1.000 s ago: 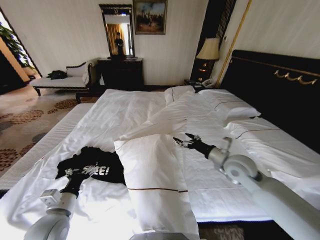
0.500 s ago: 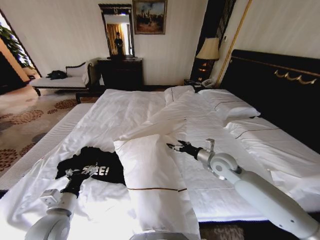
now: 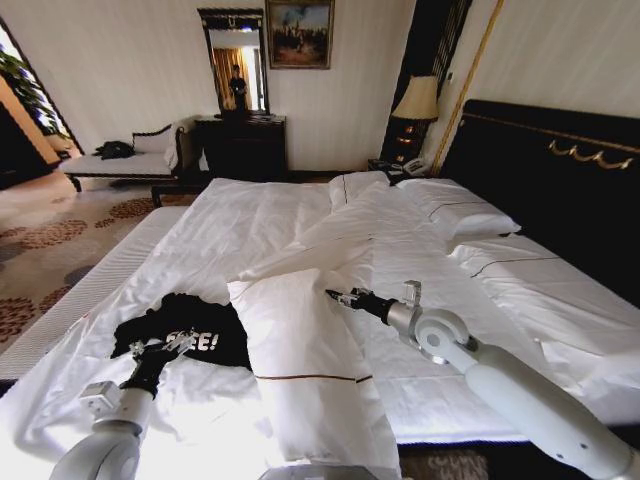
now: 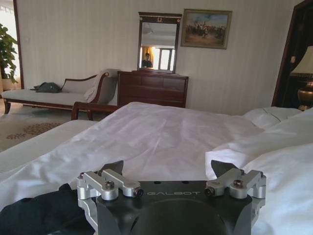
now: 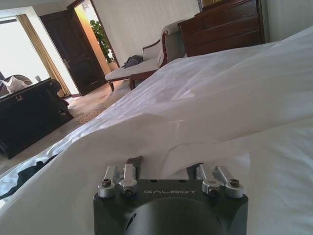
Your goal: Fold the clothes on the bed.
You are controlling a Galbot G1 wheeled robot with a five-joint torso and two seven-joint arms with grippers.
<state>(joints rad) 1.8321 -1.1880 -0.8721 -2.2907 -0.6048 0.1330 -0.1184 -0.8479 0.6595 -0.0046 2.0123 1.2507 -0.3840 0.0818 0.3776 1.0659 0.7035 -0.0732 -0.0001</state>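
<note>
The black T-shirt (image 3: 185, 328) with white "FREE!" lettering lies crumpled near the foot of the white bed (image 3: 250, 215), on its left side. My left gripper (image 3: 160, 352) hovers at the shirt's near edge. In the left wrist view this gripper (image 4: 168, 169) is open, with the black fabric (image 4: 34, 215) beside one finger. My right gripper (image 3: 338, 297) reaches over the folded-back white duvet (image 3: 300, 340) in the middle of the bed, well to the right of the shirt. It is open (image 5: 164, 166) with nothing held, and a strip of the shirt (image 5: 24, 174) shows far off.
A tall dark headboard (image 3: 560, 170) and white pillows (image 3: 460, 210) line the right side. A lamp (image 3: 415, 100) stands on a nightstand, and a dark dresser (image 3: 240, 145) with a mirror is at the far wall. A cushioned bench (image 3: 120, 160) sits on the patterned carpet (image 3: 50, 240) to the left.
My right arm has swung left, bringing its gripper from the bed's middle right over to the edge of the folded duvet. The left gripper and the shirt have stayed put.
</note>
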